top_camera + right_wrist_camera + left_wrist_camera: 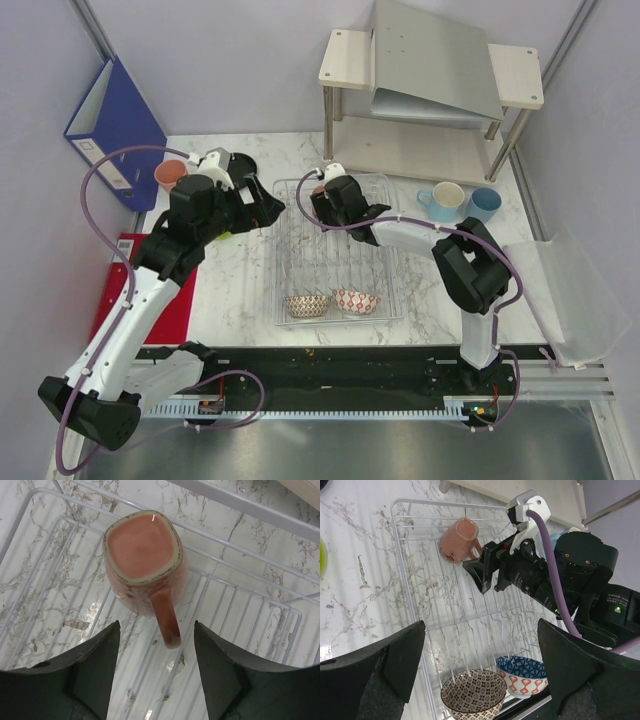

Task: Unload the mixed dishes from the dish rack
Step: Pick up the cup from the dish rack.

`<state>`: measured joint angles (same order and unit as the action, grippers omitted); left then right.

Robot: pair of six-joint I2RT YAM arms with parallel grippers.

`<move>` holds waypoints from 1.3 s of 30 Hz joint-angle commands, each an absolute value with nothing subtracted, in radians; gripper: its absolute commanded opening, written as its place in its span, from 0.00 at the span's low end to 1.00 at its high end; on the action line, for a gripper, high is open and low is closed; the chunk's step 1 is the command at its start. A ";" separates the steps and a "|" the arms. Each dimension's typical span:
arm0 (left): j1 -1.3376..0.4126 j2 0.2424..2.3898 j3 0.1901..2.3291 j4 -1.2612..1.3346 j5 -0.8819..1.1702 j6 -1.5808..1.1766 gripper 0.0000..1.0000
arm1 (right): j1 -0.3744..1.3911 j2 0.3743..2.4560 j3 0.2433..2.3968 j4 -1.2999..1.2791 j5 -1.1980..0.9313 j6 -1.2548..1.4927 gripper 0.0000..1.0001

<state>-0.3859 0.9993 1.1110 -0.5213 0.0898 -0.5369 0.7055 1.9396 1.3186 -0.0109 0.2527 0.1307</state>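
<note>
Right gripper: my jaws stand apart, one finger on each side of the mug handle, with daylight on both sides. Nothing held. Left gripper: spread wide, empty, hovering over the far left edge of the rack, well behind the two bowls.

Risks, my judgement:
- The handle is thin and glazed. A pinch on it alone may let the mug pivot and swing or slip on the lift.
- The left finger looks nearer the mug body than the right. If so, an off-centre close would shove the mug along the wires instead of gripping.
- The mug sits among wire prongs, so a slanted pull could catch its rim on them and drag the rack.
- The left arm is close by, and the arms could clash over the rack if I swing left.

Mug position: far left corner of the rack, just below my right fingers, its base turned up toward my wrist camera. The handle points back at me and runs down into the gap between the fingers.
</note>
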 commanded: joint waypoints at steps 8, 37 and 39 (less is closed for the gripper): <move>-0.388 1.008 1.074 -0.471 0.124 -0.525 1.00 | 0.687 1.979 1.367 -0.032 0.242 0.083 0.52; -0.388 0.989 1.014 -0.453 0.074 -0.543 0.99 | 0.687 1.703 1.370 -0.094 0.087 0.181 0.00; -0.388 0.986 1.008 -0.449 0.071 -0.551 0.99 | 0.687 1.654 1.362 -0.098 0.065 0.198 0.00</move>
<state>-0.3859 1.0073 1.0206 -0.4992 0.1001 -0.5377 0.6872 1.8091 1.3369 -0.1520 0.1143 0.1478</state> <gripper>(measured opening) 0.993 0.224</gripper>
